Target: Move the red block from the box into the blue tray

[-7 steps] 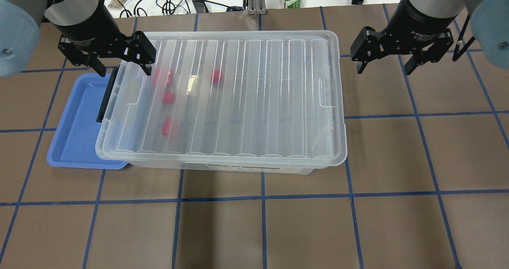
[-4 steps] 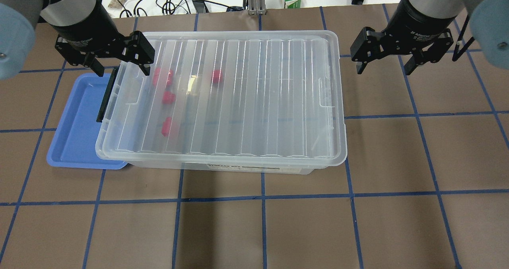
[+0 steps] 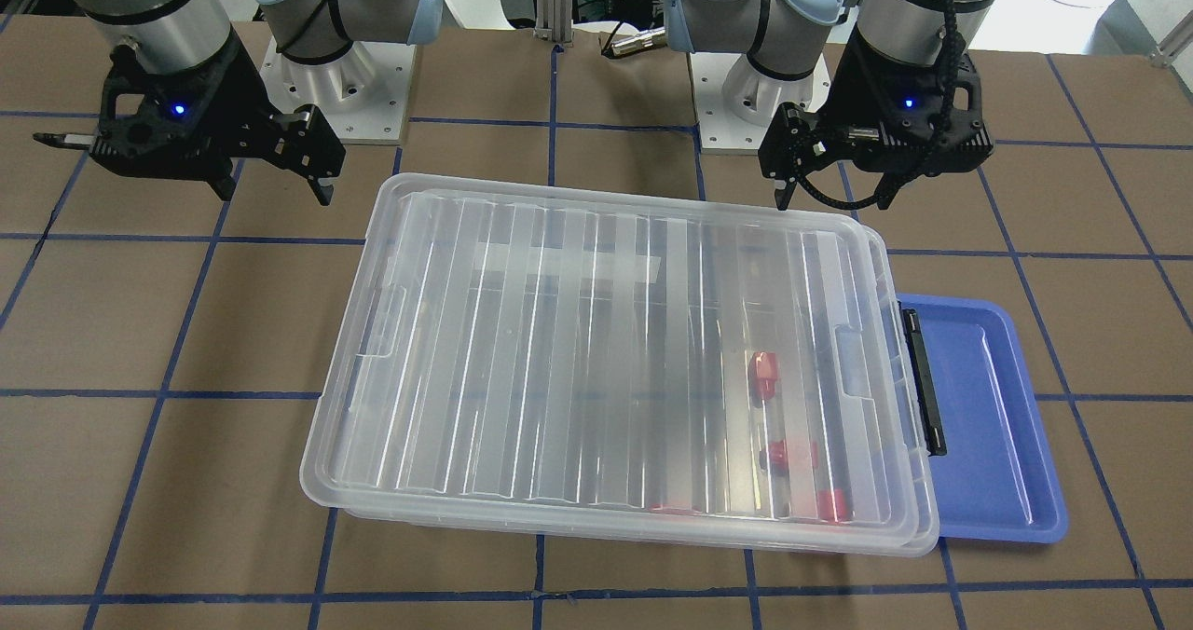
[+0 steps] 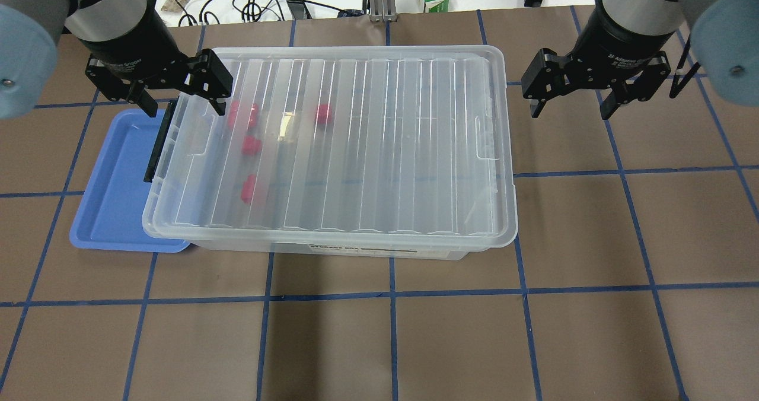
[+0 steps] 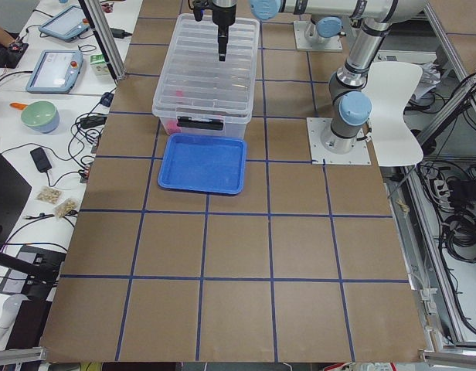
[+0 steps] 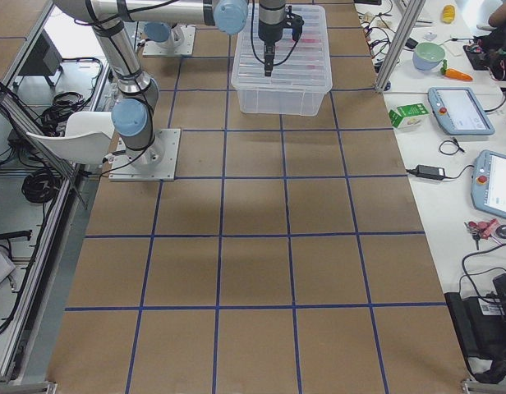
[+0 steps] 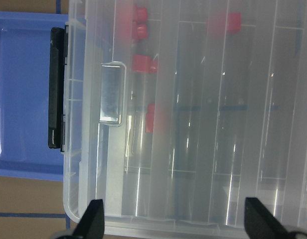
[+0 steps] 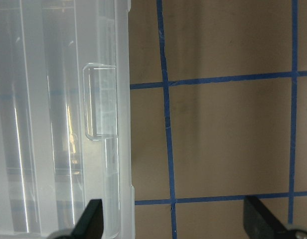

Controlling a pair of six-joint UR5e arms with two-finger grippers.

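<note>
In the overhead view, the box [image 4: 356, 152] lies on the worktop [image 4: 593, 330] with its ribbed lid [image 4: 415, 92] on. I therefore judge the task is at its first step, the opening. Four red blocks [image 4: 251, 146] show through the lid, all in the half toward the black latch [image 4: 157, 146]. The blue tray [image 4: 112, 193] is just beside that latch end. The lid's rim overlaps its edge here, and I cannot tell if they touch. The left gripper [image 4: 182, 105] hangs released, holding nothing, over the far corner at the latch end. The right gripper [image 4: 570, 109] is released too, over bare worktop beyond the other short end, apart from the box.

In the front-facing view, the lid seems a little shifted on the body of the box.

In the left wrist view, the fingertips [image 7: 93, 219] stand wide apart over the box's long rim, and the latch is to one side against the tray.

The right wrist view shows only the short rim, a lid tab [image 8: 98, 102] and taped worktop.

I think the next move must free the latch and lift the lid before any block can be reached. Room at the latch is narrow because of the tray. The near side and the right end offer much more worktop for putting the lid down.
</note>
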